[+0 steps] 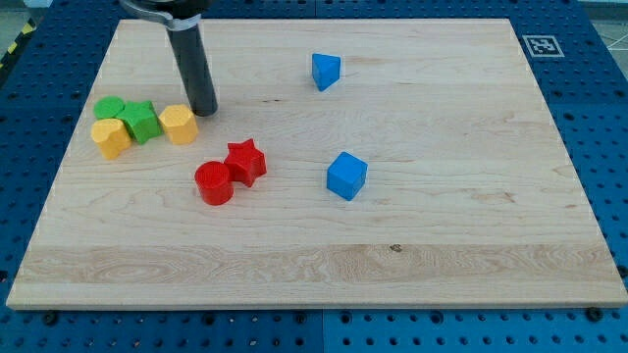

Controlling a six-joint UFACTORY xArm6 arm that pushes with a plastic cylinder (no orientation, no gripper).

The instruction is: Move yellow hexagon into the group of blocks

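The yellow hexagon (179, 125) sits at the view's left, touching a green star (142, 121). A green round block (109, 107) and a yellow heart-like block (111, 137) lie just left of the star, so these form a tight cluster. My tip (203, 110) stands just right of and slightly above the yellow hexagon, almost touching it. The dark rod rises from there to the view's top.
A red cylinder (213, 182) and a red star (245, 161) touch each other below and right of the cluster. A blue cube (345, 176) lies near the middle. A blue wedge-like block (326, 71) lies near the top. The wooden board (442, 245) has an edge all round.
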